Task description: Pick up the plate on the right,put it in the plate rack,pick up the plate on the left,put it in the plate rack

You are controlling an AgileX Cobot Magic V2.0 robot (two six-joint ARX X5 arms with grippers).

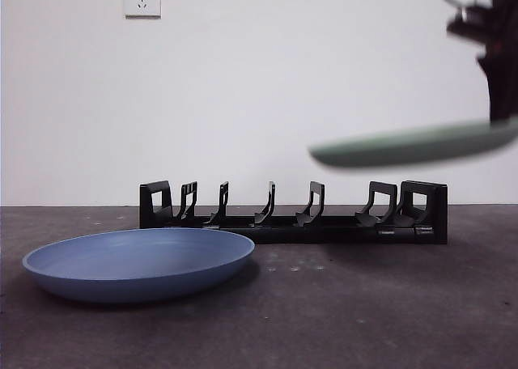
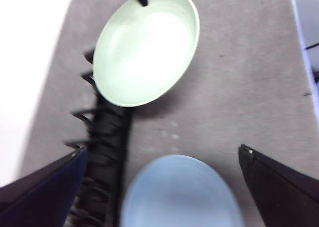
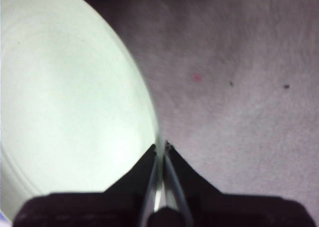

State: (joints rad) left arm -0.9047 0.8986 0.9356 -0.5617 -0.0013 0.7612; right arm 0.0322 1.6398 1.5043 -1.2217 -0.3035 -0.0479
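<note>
Right hand point(image 3: 160, 150) clamped on green plate point(image 1: 417, 145) rim, plate airborne above right end of plate rack point(image 1: 295, 215). Left hand point(image 2: 164, 187) open above blue plate point(image 1: 139, 264), flat on desk point(image 1: 364, 304).

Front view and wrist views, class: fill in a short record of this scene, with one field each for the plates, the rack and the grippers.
green plate: in the air, near level, above the rack's right end
blue plate: flat on the table, in front of the rack's left end
plate rack: holds no plate
right gripper: shut on the green plate's rim
left gripper: open, above the blue plate
</note>
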